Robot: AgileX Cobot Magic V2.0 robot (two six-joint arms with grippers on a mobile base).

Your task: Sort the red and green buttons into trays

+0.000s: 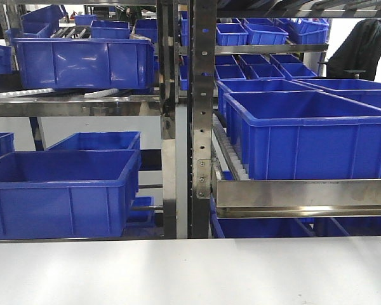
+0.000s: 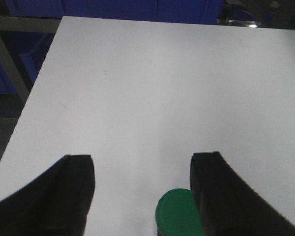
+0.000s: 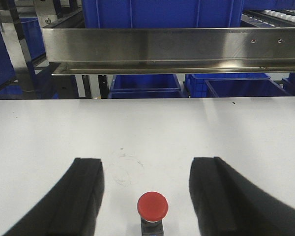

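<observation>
Red round-capped push-button [image 3: 153, 205] stands upright on the plain white counter [image 3: 147, 123] between the spread black fingers of the right hand [image 3: 147, 164]. Green round-capped push-button [image 2: 179, 212] (body mostly out of frame) sits between the parted fingers of the left hand [image 2: 143, 162], close against one; deep blue plastic crates [image 1: 305, 133] fill the steel racks [image 1: 178, 127] beyond.

White table [image 3: 236, 128], red button [image 3: 153, 205], green button [image 2: 179, 212]

No txt, labels, brand marks or nos. are being shown legibly in any view; nothing is being displayed on blue crates [image 1: 305, 143], steel rack rail [image 3: 157, 46], white table [image 2: 152, 98].
</observation>
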